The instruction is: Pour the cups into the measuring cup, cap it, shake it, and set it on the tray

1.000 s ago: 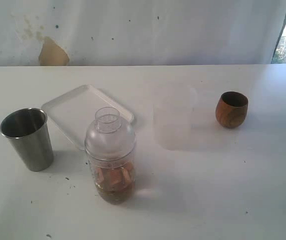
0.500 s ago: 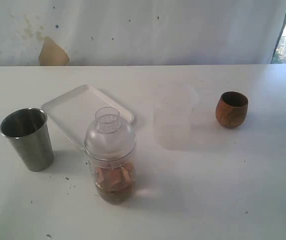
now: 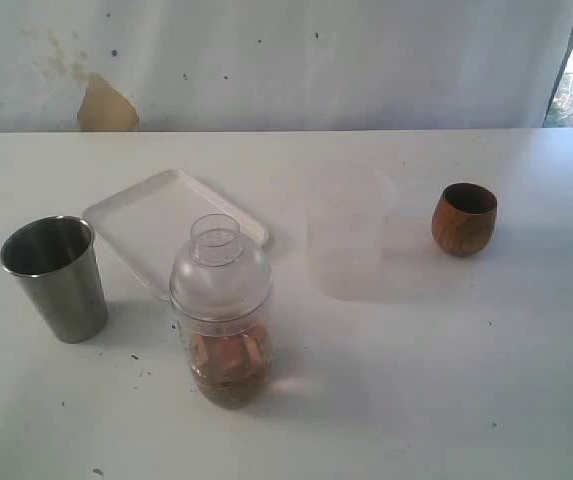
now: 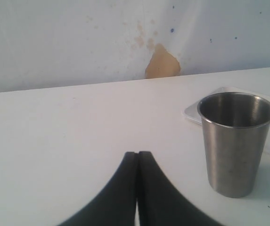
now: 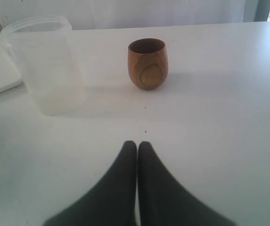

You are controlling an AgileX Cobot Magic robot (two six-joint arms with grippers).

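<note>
The clear measuring cup (image 3: 220, 310) stands at the front middle of the table, topped by a clear domed lid, with orange-brown pieces and dark liquid at its bottom. The steel tumbler (image 3: 56, 278) (image 4: 236, 141) stands upright at the left. At the right sits the brown wooden cup (image 3: 463, 218) (image 5: 147, 63), also upright. The white tray (image 3: 146, 225) lies behind the measuring cup with nothing on it. My left gripper (image 4: 138, 153) is shut and holds nothing, short of the tumbler. My right gripper (image 5: 137, 142) is shut and holds nothing, short of the wooden cup. Neither arm shows in the exterior view.
A frosted translucent cup (image 3: 346, 240) (image 5: 45, 66) stands between the tray and the wooden cup. A white wall with a tan patch (image 3: 106, 105) backs the table. Small dark specks dot the tabletop near the front left.
</note>
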